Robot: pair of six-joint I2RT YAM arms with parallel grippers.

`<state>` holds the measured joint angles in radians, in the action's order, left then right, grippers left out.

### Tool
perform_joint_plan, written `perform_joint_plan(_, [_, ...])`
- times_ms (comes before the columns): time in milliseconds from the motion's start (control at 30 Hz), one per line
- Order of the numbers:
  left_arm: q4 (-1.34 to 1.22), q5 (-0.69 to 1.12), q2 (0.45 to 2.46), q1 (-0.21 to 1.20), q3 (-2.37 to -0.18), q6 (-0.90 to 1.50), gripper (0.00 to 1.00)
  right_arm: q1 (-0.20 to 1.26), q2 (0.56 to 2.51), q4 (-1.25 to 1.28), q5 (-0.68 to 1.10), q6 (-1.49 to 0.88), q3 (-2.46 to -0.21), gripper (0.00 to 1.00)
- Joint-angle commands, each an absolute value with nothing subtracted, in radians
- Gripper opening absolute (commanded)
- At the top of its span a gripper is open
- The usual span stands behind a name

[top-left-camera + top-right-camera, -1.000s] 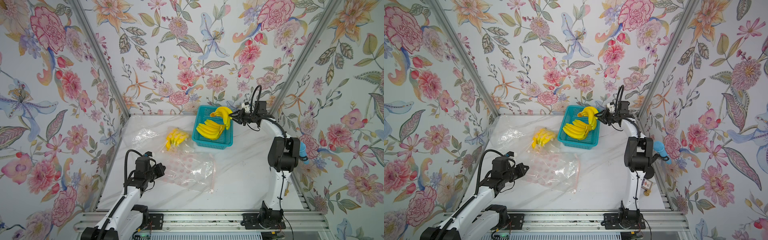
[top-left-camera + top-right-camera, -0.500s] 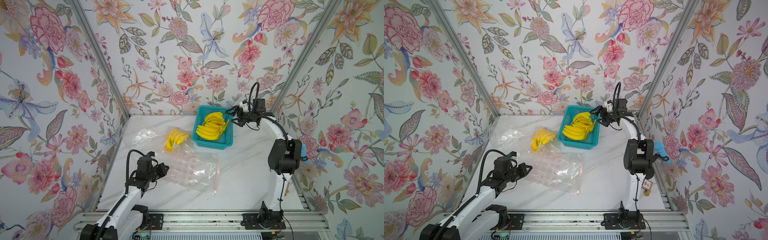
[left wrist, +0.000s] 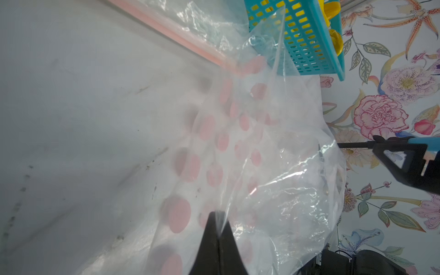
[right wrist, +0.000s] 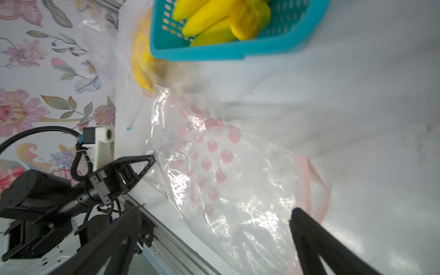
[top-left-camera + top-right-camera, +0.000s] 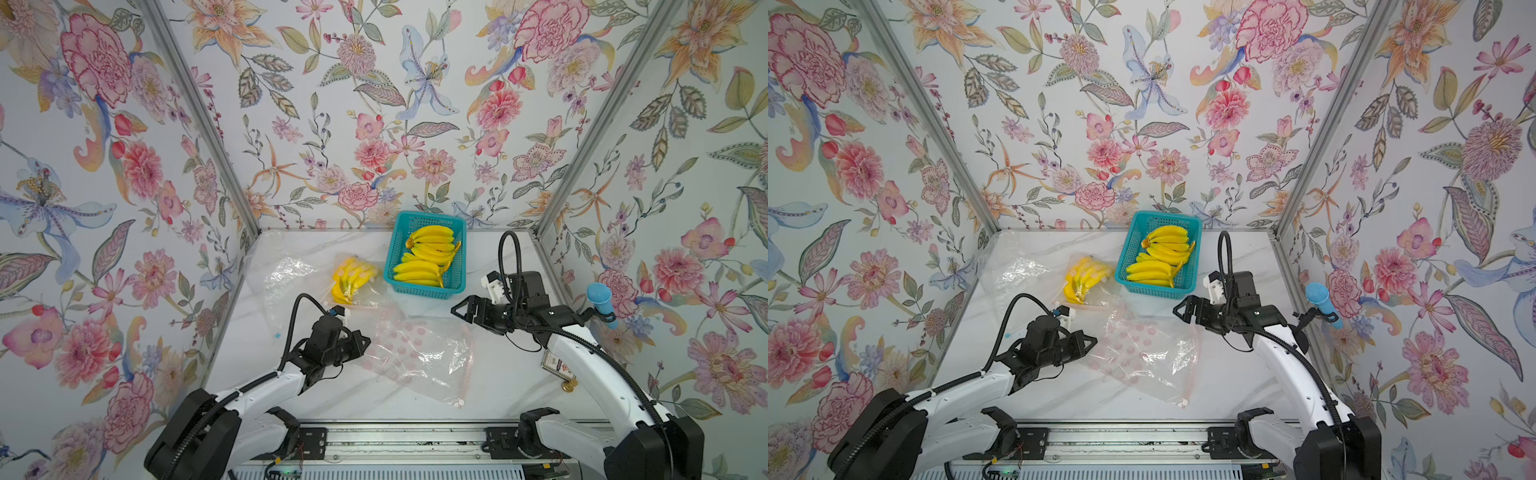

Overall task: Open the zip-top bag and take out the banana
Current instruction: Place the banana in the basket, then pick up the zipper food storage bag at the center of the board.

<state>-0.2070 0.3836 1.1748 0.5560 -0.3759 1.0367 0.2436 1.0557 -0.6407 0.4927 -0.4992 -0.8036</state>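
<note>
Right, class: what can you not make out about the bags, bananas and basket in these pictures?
- Bagged bananas: in both top views too small, and glare on the plastic hides whether the zip is open.
- Same bunch in the right wrist view: blurred, partly behind the basket.
- Dotted bag, same view: zip end runs behind the right claw.
- Small card, in a top view: print too small.

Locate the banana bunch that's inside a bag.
In both top views the bagged banana bunch lies just left of the teal basket, beyond the pink-dotted bag that the left gripper pinches.
</note>
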Motion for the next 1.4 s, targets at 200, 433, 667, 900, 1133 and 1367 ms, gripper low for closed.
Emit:
perform_joint_plan(200, [-0.243, 0.375, 1.223, 0.564, -0.425, 1.009, 0.0, 0.196, 0.829, -0.68, 0.519, -0.61, -0.567, 0.99])
perform_joint_plan(433, [-0.264, 0.381, 1.22, 0.569, -0.41, 1.027, 0.0, 0.225, 0.882, -0.412, 0.646, -0.702, -0.449, 0.8])
perform_joint_plan(667, [-0.226, 0.37, 1.181, 0.564, -0.414, 1.015, 0.16, 0.218, 0.928, -0.389, 0.651, -0.664, -0.517, 0.3])
perform_joint_plan(900, [-0.019, 0.346, 1.054, 0.459, -0.485, 0.895, 0.47, 0.24, 0.944, -0.465, 0.632, -0.609, -0.671, 0.04])
perform_joint_plan(1133, [0.2, 0.175, 0.812, 0.335, -0.652, 0.704, 0.72, 0.344, 0.999, -0.5, 0.599, -0.603, -0.925, 0.0])
perform_joint_plan(1367, [0.29, 0.083, 0.781, 0.318, -0.738, 0.638, 0.72, 0.297, 1.106, -0.562, 0.532, -0.628, -1.279, 0.0])
